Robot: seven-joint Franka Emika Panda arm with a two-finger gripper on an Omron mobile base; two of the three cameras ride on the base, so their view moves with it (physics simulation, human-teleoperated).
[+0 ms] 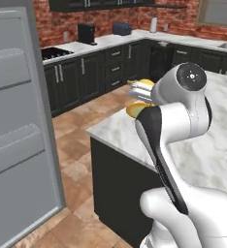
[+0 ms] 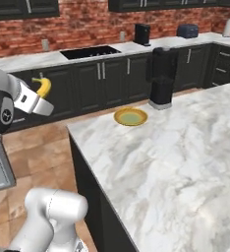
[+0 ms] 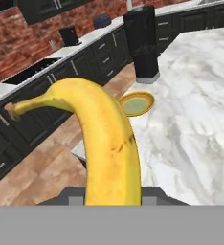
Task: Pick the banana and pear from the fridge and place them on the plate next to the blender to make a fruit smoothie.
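Observation:
My gripper (image 2: 37, 97) is shut on the yellow banana (image 2: 43, 87), holding it in the air over the tiled floor, left of the marble island. In the hand view the banana (image 3: 106, 139) rises up from the gripper (image 3: 112, 192), its stem curving left. The yellow plate (image 2: 130, 117) lies bare near the island's far left corner, right beside the tall black blender (image 2: 161, 78). Past the banana, the plate (image 3: 137, 103) and blender (image 3: 141, 43) stand ahead. In the left base view the banana (image 1: 143, 84) and plate (image 1: 134, 109) peek from behind my arm. The fridge door (image 1: 18, 121) stands open at left. The pear is out of view.
The marble island (image 2: 186, 162) spreads to the right with a dark cabinet front below. Dark base cabinets line the brick back wall, carrying a black cooktop (image 2: 90, 51), a small black appliance (image 2: 142, 33) and a dark toaster (image 2: 187, 30). Tiled floor (image 1: 76, 145) runs between fridge and island.

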